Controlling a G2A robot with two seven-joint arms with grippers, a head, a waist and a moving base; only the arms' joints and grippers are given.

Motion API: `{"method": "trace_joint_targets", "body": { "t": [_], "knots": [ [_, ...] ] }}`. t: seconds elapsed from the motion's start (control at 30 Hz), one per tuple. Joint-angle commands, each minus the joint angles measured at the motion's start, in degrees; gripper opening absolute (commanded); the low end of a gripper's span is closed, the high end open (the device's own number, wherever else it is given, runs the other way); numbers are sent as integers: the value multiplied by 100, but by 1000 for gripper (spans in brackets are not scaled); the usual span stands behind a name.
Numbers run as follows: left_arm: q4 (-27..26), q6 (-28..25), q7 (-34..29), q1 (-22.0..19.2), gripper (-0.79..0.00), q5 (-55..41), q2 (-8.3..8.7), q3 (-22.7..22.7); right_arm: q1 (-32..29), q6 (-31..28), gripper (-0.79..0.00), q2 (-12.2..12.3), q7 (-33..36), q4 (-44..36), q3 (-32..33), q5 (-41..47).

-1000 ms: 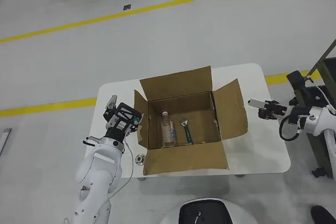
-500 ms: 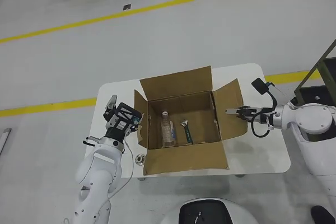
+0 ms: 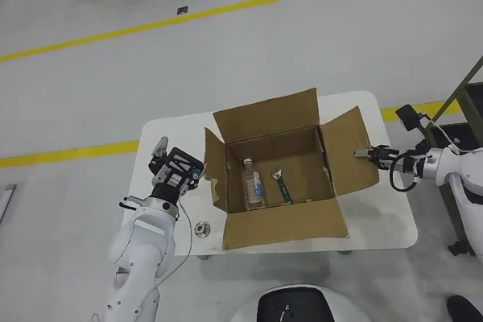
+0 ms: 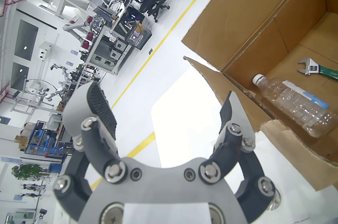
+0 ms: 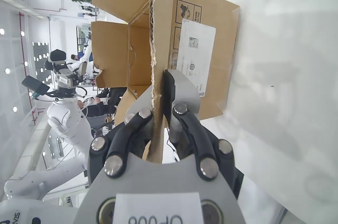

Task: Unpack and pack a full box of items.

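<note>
One brown cardboard box (image 3: 282,225) with its four flaps spread open sits on the white counter (image 3: 378,217). On its bottom lie one clear plastic bottle (image 3: 252,185) with a white cap and one green-handled adjustable wrench (image 3: 282,187), side by side, the bottle on the robot's left. The right arm stretches in from the counter's right side, and the right end effector (image 3: 362,153) is pinched tight on the outer edge of the box's right flap (image 3: 348,161), well apart from bottle and wrench. The left arm is bent over the counter's left part, with the left end effector (image 4: 161,98) spread wide, holding nothing, just beside the left flap (image 3: 213,173).
</note>
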Motion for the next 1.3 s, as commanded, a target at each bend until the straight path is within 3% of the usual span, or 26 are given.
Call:
{"method": "trace_joint_targets", "body": {
  "t": [0.0,0.13,0.17,0.27,0.33,0.67,0.7,0.73,0.77,0.83,1.03,1.2,1.27],
  "knots": [
    [0,0,0,0,0,0,0,0,-19,23,-785,31,3,25,96,6],
    [0,0,0,0,0,0,0,0,-63,9,-785,85,9,11,208,30],
    [0,0,0,0,0,0,0,0,-71,11,-529,96,10,5,224,41],
    [0,0,0,0,0,0,0,0,-91,38,-345,123,-63,-110,234,50],
    [0,0,0,0,0,0,0,0,-118,125,0,141,-159,-308,251,15],
    [0,0,0,0,0,0,0,0,-407,172,-9,247,-583,-1893,604,-90],
    [0,0,0,0,0,0,0,0,-408,149,-123,257,-602,-2040,597,-139],
    [12,26,9,18,0,-6,-1,-11,-410,132,-428,265,-615,-2168,571,-169],
    [33,-14,-10,42,0,23,4,-27,-406,108,-523,271,-625,-2282,527,-187],
    [85,-238,-180,86,0,33,17,-78,-383,93,-637,282,-620,-2421,394,-249],
    [273,-902,-1260,388,0,-1005,14,-336,-147,108,-625,291,-622,-2275,-166,-357],
    [323,-707,-2532,387,0,-2910,-46,-609,68,98,-606,293,-597,-2053,-560,-382],
    [298,-673,-2624,364,0,-3041,-48,-630,136,96,-610,294,-590,-1965,-673,-372]
  ]
}}
